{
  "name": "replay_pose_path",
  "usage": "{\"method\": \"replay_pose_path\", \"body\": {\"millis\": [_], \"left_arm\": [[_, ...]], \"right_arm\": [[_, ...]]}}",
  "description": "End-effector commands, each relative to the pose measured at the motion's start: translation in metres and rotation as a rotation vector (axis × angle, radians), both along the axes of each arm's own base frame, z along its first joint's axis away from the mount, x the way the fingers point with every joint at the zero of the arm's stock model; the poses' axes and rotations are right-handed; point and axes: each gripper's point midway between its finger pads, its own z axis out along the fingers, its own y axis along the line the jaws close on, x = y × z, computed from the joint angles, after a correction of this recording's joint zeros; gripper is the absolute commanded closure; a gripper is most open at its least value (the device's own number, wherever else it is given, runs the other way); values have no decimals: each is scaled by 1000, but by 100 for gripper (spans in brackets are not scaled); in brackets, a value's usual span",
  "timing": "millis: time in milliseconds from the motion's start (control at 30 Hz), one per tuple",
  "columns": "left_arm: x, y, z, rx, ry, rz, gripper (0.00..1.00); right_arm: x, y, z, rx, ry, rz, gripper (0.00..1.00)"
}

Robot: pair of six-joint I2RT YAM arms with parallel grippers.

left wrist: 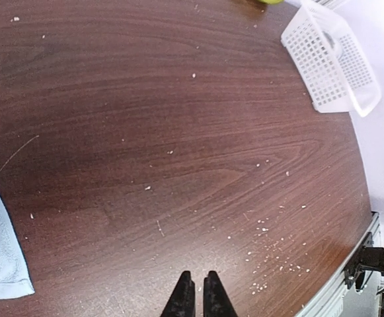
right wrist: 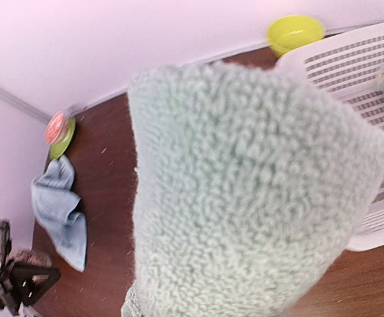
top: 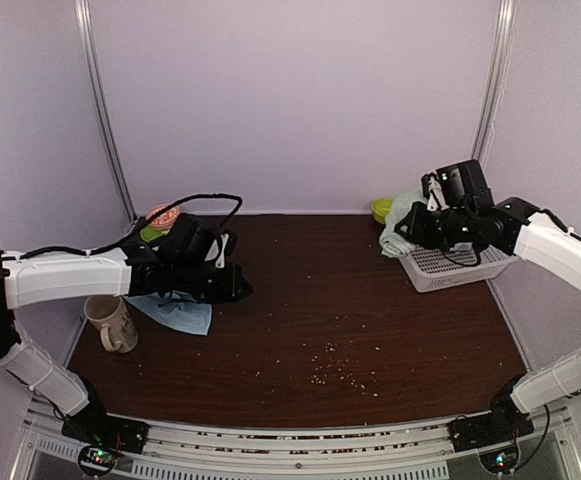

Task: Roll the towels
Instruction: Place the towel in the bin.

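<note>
Pale lilac walls (top: 290, 100) enclose a dark, wood-grained table (top: 350, 300), smooth and faintly glossy. My two arms reach over it from the near edge.

At the far right stands a white plastic basket (top: 450, 268), rigid and pierced with a square lattice. The sage-green towel (right wrist: 244, 198) hangs at its left rim. It is a thick looped terry, and it is bunched into a rounded mass that fills my right wrist view. My right gripper (top: 415, 228) is pressed against this cloth. The pile hides my fingers, but they are most likely clamped on it. The way the cloth gathers toward the lens suggests a lift at the basket's rim.

At the left lies the light blue towel (top: 180, 315), thinner, with a flatter weave. It is crumpled rather than flat, and not yet rolled. My left gripper (left wrist: 198, 300) hangs above bare wood beside it with its fingertips together, holding nothing.

Smaller items:
- A cream ceramic mug (top: 112, 322) stands just beside the blue towel.
- A yellow-green bowl (top: 381, 208) sits at the back wall.
- Pale crumbs (top: 340, 370) are scattered over the near centre of the table.
</note>
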Motion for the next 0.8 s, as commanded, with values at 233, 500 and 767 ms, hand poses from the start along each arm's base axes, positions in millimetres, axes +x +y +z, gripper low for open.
{"method": "replay_pose_path", "body": {"millis": [233, 500, 767], "left_arm": [[10, -7, -26, 51, 74, 11, 95], [12, -11, -42, 79, 116, 4, 95], [16, -19, -66, 84, 186, -19, 96]], "right_arm": [[90, -149, -18, 37, -16, -499, 100], [128, -209, -52, 104, 83, -651, 100], [151, -243, -92, 101, 187, -716, 100]]}}
